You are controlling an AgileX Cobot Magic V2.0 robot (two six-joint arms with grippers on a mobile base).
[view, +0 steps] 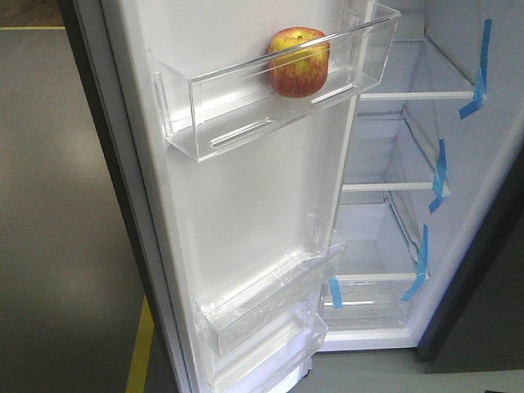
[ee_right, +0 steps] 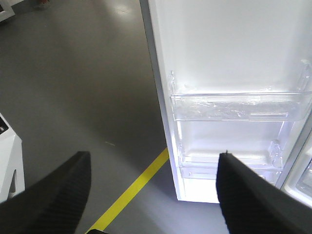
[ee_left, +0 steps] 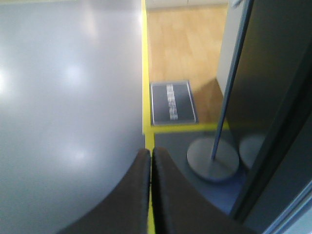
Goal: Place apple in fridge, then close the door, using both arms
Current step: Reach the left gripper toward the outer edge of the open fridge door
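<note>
I see the fridge (view: 491,164) standing open, its door (view: 246,213) swung wide. In the door's top clear bin (view: 246,115) the apple (view: 299,62) sits upright. My right gripper (ee_right: 153,161) is spread wide and empty, facing the door's lower bins (ee_right: 239,105). My left gripper (ee_left: 151,161) is pressed together above the floor (ee_left: 63,97).

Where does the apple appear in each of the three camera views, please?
Exterior front-facing: the apple sits upper centre, in the top clear bin of the open door.
Left wrist-mounted: not in it.
Right wrist-mounted: not in it; only the lower bins of the door show.
Shared landmark: the yellow floor line, lower left in the front view, centre in the left wrist view, bottom centre in the right wrist view.
</note>
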